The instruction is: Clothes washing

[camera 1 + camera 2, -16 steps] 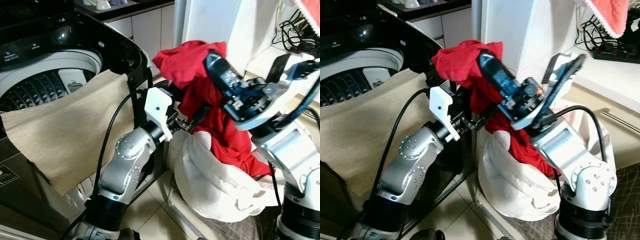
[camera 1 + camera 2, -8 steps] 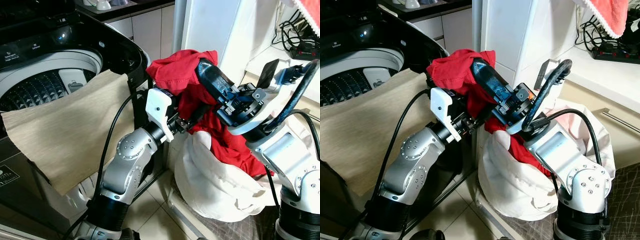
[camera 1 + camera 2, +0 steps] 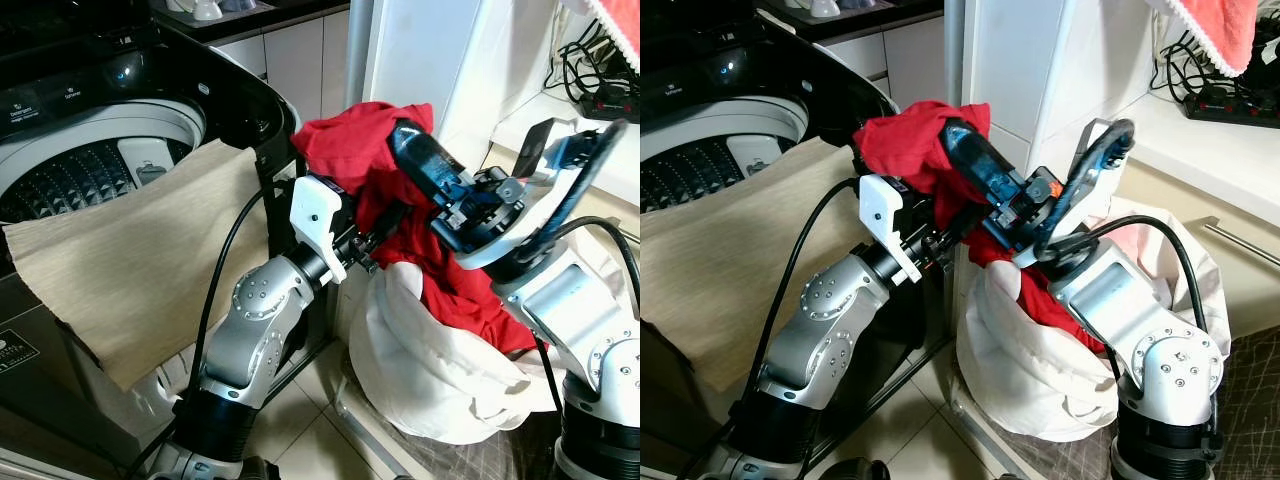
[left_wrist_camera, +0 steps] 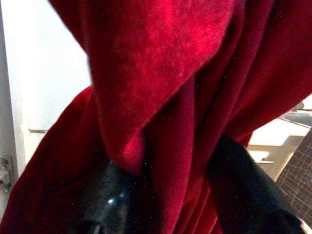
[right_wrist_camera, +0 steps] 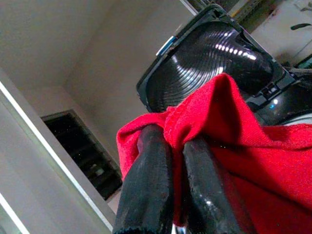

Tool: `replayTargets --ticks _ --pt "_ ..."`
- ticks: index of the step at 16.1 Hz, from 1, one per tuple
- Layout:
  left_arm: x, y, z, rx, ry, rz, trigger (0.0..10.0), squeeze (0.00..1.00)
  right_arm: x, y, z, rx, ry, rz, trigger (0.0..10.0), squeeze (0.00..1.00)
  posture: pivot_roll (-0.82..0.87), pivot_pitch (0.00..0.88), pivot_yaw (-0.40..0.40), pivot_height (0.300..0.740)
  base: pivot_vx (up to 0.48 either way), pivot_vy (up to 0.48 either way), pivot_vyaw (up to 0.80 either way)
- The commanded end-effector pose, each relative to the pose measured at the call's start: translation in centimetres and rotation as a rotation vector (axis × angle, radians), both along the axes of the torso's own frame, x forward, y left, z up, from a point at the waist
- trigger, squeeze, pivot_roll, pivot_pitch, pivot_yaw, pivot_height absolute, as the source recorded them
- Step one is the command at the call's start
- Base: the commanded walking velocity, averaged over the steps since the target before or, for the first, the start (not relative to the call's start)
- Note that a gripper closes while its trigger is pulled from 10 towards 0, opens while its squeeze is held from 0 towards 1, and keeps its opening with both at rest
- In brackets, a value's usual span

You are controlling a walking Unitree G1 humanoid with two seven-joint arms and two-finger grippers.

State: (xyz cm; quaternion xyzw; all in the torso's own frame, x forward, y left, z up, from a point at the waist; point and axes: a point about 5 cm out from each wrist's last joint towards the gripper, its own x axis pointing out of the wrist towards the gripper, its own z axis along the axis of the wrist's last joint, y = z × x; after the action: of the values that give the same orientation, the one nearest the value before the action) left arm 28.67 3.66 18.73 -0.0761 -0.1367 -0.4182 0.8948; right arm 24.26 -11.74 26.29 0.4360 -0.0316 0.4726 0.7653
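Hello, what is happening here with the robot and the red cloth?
The robot is doing laundry. Both hands hold one red garment, lifted above a white laundry bag on the floor; its lower part hangs into the bag. The right hand pinches a fold near the top, and the left hand has cloth between its fingers lower down. To the robot's left, the top-loading washing machine stands open, with a beige cloth draped over its front edge. The red garment is not in the drum yet.

Bright even indoor light in both eye views, sharp focus, glare on the white wall (image 3: 440,50), left wrist view bright with blurred red garment (image 4: 165,97), glossy highlights on the washer lid (image 5: 214,53)
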Motion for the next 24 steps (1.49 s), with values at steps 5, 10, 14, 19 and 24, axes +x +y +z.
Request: replayTargets --ticks 5,10,14,19,24 --pt "0.0 0.4 -0.2 -0.003 0.003 -0.009 0.0 0.0 -0.1 0.1 0.4 -0.008 -0.028 -0.011 0.0 0.0 -0.08 0.0 0.016 0.74 0.0 0.0 0.0" --pt "0.1 0.6 -0.2 -0.001 0.001 -0.003 0.0 0.0 -0.1 0.1 0.2 -0.034 -0.029 -0.021 0.0 0.0 -0.08 0.0 0.016 0.74 0.0 0.0 0.0" --pt "0.7 2.0 -0.2 0.024 0.002 0.053 0.0 0.0 1.0 -1.5 0.2 0.015 0.004 -0.163 10.0 1.0 -0.08 0.0 0.02 0.74 0.0 0.0 0.0" --pt "5.0 7.6 6.0 0.22 -0.131 0.244 0.0 0.0 1.0 -4.2 -0.4 -0.485 -0.122 -0.314 10.0 0.0 -0.07 0.0 0.026 0.74 0.0 0.0 0.0" --pt "9.5 14.0 18.0 0.466 -0.384 0.632 0.0 0.0 1.3 -5.2 -0.8 -0.539 -0.115 -0.387 10.0 0.0 -0.06 0.0 0.033 0.74 0.0 0.0 0.0"
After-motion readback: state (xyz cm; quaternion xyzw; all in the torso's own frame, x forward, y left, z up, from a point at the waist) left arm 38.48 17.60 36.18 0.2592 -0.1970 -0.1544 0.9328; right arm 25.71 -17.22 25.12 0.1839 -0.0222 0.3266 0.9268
